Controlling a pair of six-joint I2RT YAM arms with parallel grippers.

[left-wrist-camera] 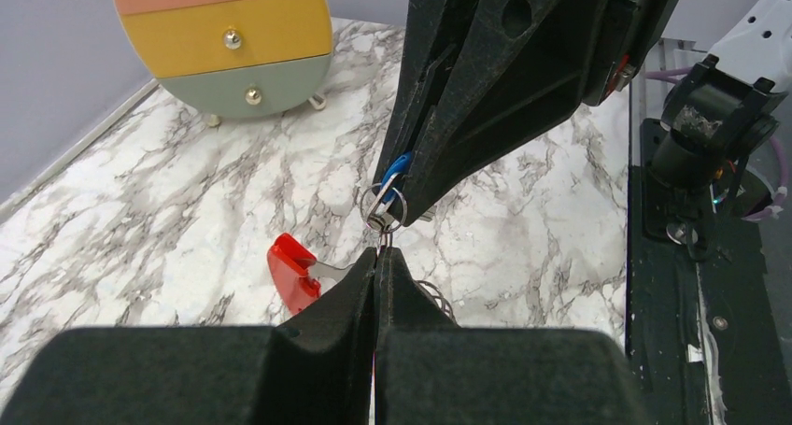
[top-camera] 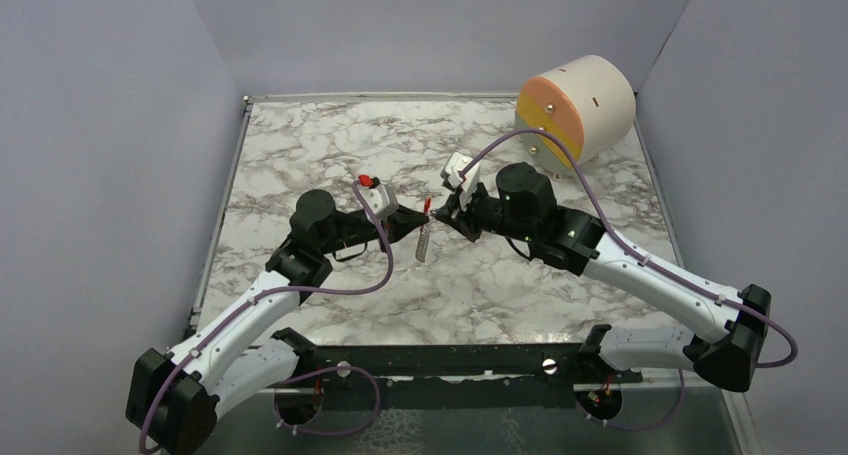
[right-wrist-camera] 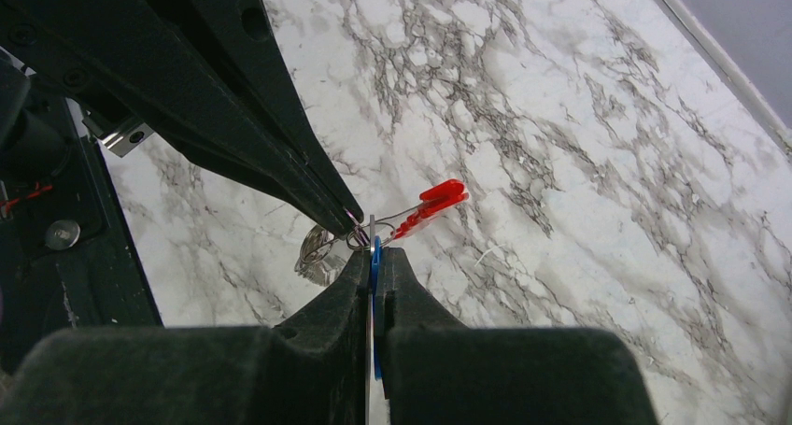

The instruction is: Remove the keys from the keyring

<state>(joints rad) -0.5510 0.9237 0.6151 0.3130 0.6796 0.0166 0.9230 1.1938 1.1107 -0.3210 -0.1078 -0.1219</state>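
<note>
My two grippers meet tip to tip above the middle of the marble table. The right gripper [right-wrist-camera: 375, 254] [top-camera: 438, 213] is shut on the blue-headed key [right-wrist-camera: 375, 257], which also shows in the left wrist view [left-wrist-camera: 397, 168]. The left gripper [left-wrist-camera: 383, 253] [top-camera: 420, 220] is shut on the small wire ring [left-wrist-camera: 383, 205] of the keyring. The keyring's red piece [left-wrist-camera: 291, 271] [right-wrist-camera: 430, 204] sticks out to one side. Its grey strap [top-camera: 424, 243] hangs down below the tips. The key is still threaded on the ring.
A round drawer unit [top-camera: 575, 110] with pink, yellow and green fronts [left-wrist-camera: 224, 42] stands at the back right. Grey walls close in the table on three sides. A black rail [top-camera: 440, 360] runs along the near edge.
</note>
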